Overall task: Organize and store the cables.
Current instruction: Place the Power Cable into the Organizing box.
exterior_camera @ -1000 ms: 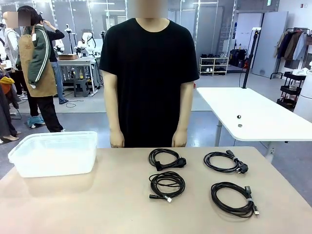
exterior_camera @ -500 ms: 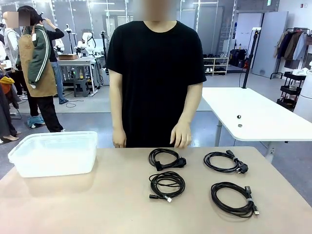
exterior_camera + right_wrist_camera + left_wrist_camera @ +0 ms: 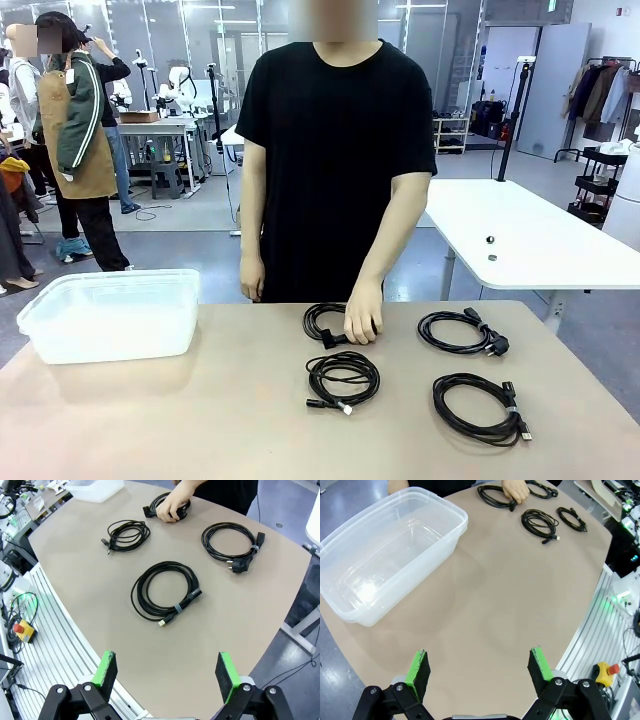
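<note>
One table (image 3: 200,430) holds one clear bin (image 3: 110,338), empty: nothing is stored, so the job looks barely begun. Four cables lie loose right of it: far left coil (image 3: 325,340), far right coil (image 3: 495,345), near left coil (image 3: 345,368), near right coil (image 3: 470,425). The person's hand (image 3: 362,322) rests curled on the far left coil; I cannot tell if it pinches. The left gripper (image 3: 479,667) and right gripper (image 3: 167,672) hang spread, empty.

I am seeing my clear rectangular plastic tub (image 3: 108,316) gleaming glossy; the thin black coiled cables (image 3: 343,366) are looking matt; the smooth beige tabletop (image 3: 200,420) is showing matt.
</note>
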Controlling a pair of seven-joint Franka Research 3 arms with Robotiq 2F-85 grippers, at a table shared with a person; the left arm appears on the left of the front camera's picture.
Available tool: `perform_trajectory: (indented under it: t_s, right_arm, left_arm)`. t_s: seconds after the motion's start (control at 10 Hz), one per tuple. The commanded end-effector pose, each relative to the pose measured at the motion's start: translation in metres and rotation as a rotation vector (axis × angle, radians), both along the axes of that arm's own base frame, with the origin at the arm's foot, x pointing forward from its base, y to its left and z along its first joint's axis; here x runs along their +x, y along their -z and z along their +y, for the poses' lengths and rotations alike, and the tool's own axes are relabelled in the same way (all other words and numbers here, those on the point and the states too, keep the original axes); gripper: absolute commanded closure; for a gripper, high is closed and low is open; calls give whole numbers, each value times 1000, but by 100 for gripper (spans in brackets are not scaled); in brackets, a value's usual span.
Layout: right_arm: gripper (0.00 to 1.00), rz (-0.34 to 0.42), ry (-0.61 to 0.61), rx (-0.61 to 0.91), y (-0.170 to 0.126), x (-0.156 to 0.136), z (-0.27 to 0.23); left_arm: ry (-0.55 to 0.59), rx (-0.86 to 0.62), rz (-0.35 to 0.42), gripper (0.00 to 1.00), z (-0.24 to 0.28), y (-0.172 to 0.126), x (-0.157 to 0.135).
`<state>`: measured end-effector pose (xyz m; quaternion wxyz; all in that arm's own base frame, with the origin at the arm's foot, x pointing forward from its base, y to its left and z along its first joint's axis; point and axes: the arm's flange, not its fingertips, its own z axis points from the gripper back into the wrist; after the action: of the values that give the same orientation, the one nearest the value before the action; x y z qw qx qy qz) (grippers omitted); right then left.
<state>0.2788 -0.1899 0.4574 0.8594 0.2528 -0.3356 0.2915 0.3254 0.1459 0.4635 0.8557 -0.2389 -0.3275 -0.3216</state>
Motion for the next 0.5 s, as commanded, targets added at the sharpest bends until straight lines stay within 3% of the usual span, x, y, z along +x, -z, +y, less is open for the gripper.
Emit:
perform_trajectory:
  t_s: [0.0,0.4]
  right_arm:
    - [0,-18,-14,3,1,0,-2]
    - [0,-18,-14,3,1,0,-2]
  left_arm:
    - [14,2,-3,0,1,1,-1]
    - [14,2,-3,0,1,1,-1]
